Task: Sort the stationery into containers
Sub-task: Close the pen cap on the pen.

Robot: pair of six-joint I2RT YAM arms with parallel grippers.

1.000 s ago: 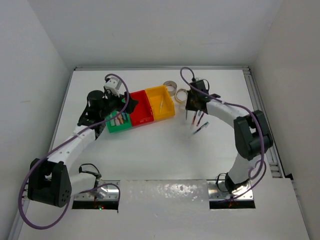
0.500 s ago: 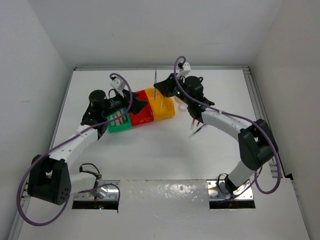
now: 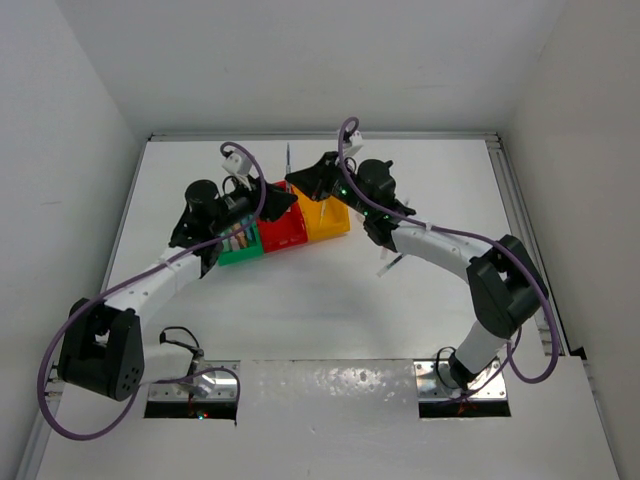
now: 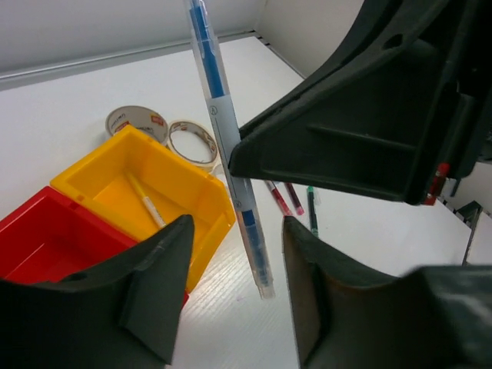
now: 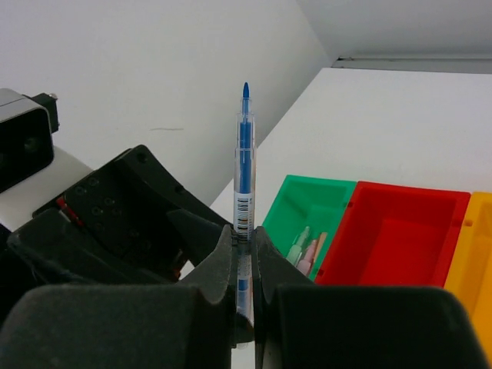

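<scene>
My right gripper [image 5: 244, 238] is shut on a clear pen with a blue core [image 5: 244, 165] and holds it upright in the air. In the top view that gripper [image 3: 299, 181] and the pen [image 3: 288, 160] are above the back of the red bin [image 3: 285, 232]. The green bin [image 5: 319, 201] holds pastel markers [image 5: 307, 247]. The yellow bin [image 4: 142, 181] holds a thin white pen [image 4: 146, 204]. My left gripper [image 4: 234, 307] is open and empty, and the pen's lower end [image 4: 250, 238] hangs just ahead of its fingers. In the top view the left gripper [image 3: 243, 207] is over the red bin.
Two tan tape rolls [image 4: 138, 121] [image 4: 194, 141] lie behind the yellow bin. Loose pens [image 4: 281, 197] lie on the white table to the right of the bins, also in the top view [image 3: 390, 262]. White walls enclose the table at the back and sides.
My right gripper lifted the blue pen from the loose pens at the right and carried it left, over the yellow bin to above the red one. My left gripper shifted slightly.
</scene>
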